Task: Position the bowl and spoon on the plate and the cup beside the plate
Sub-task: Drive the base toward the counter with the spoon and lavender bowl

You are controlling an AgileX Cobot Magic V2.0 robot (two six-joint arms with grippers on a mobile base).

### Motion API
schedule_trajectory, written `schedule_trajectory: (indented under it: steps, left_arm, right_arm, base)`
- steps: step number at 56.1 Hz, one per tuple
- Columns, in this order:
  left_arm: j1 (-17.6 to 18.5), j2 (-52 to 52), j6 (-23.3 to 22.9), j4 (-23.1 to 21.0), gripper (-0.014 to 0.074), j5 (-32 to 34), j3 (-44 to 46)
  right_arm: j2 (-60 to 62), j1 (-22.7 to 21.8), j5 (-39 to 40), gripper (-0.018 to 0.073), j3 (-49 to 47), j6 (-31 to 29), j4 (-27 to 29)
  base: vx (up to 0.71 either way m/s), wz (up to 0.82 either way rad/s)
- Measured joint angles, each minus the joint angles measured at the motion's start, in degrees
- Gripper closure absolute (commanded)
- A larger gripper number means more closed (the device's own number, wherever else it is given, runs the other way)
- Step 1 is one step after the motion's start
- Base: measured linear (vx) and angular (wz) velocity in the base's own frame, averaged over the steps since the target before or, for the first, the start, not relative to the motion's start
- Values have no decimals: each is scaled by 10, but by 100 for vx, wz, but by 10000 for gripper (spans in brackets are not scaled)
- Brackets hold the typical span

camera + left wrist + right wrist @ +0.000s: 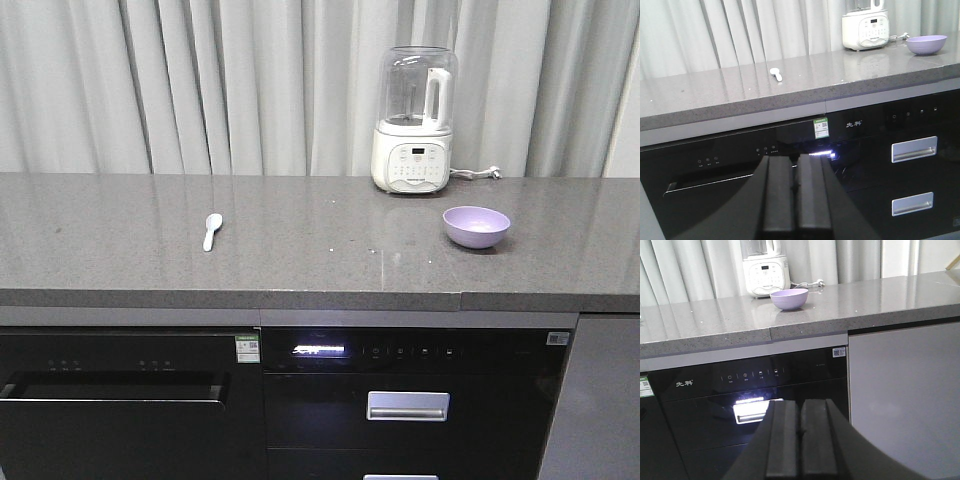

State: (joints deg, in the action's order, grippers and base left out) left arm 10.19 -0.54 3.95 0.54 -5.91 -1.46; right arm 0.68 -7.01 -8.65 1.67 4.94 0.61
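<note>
Found the left gripper (795, 192) held out in front of the counter, above counter height, its two dark fingers pressed flat together with nothing between them. Found the right gripper (800, 437) likewise above counter height before the counter, fingers closed on each other and empty, with a plain grey cabinet door (905, 400) to its right.

Noted a grey speckled countertop (320, 250) lower than both. Spotted the spoon (212, 231) lying flat on the counter's left half, scoop toward the back, handle toward the front edge, well apart from everything else. Spotted the bowl (476, 226) upright on the right half, lilac, seemingly empty, though only part of the inside showed. Placed it near and in front of a cream blender (414, 120) with a clear jug, slightly to that appliance's right, not touching. Made out a cord (480, 173) trailing from the blender along the back of the counter. Saw pale pleated curtains (200, 90) behind the counter, and silver drawer handles (914, 148) on the black fronts below.
</note>
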Motion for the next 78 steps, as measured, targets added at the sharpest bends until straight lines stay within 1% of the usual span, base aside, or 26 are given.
schedule_trajectory:
  steps: [56,78]
  left_arm:
    - [0,0,0,0,603,0,0]
    - [0,0,0,0,603,0,0]
  right_arm:
    - [0,0,0,568,0,0,0]
    - [0,0,0,568,0,0,0]
  base:
    - [0,0]
    - [10,-9]
